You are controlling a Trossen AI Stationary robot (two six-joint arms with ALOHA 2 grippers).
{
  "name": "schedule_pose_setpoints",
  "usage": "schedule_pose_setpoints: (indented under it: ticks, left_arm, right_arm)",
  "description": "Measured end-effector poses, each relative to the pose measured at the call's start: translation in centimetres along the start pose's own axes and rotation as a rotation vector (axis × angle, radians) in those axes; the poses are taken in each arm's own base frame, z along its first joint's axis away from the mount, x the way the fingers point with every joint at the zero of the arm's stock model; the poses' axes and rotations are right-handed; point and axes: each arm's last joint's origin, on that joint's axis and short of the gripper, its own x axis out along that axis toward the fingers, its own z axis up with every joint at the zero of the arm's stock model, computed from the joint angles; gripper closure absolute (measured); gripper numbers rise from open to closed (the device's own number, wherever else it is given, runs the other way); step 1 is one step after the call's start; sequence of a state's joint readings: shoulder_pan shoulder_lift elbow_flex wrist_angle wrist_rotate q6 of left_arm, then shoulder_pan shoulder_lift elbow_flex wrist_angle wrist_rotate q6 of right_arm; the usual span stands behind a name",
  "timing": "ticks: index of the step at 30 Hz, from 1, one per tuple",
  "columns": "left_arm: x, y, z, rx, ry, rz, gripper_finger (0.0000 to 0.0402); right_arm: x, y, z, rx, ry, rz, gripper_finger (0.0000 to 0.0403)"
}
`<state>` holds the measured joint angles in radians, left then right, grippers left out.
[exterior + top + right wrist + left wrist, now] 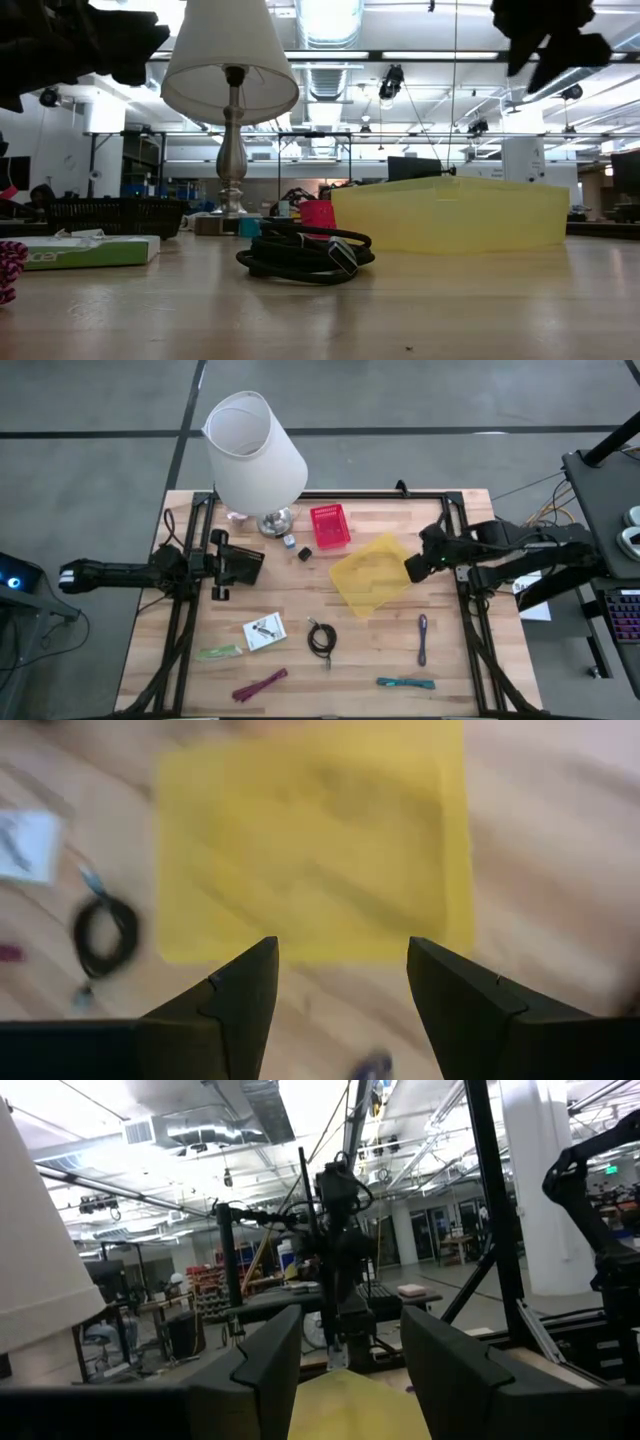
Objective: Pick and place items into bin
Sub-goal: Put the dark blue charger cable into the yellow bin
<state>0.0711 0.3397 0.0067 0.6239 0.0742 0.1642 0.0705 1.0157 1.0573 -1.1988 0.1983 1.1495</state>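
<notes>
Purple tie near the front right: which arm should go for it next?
Right, probably. The right end effector hangs open over the yellow bin, on the same side as the purple tie. The left end effector waits across the table by the lamp.

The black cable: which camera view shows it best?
The low view shows the black cable best: it lies close and sharp on the table, with its coils and plug visible. The high view shows it small but whole. The right wrist view shows it blurred. The left wrist view does not show it.

Three ties [422,638], two bins [372,573]
</notes>
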Motion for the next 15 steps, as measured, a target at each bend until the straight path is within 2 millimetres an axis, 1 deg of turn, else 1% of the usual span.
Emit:
schedule_pose_setpoints:
  ticks: [7,12,15]
  left_arm:
    - [0.0,0.0,0.0,0.000,-0.001,0.000,0.0245]
    - [0.0,0.0,0.0,0.000,0.000,0.000,0.0245]
    - [0.0,0.0,0.0,0.001,0.001,0.000,0.0245]
  right_arm:
    - [2.6,0.7,-1.8,0.086,0.258,-0.090,0.0196]
    - [4.6,0.6,-4.0,0.167,0.400,-0.192,0.0196]
    - [5.4,0.6,-5.5,0.211,0.435,-0.261,0.0196]
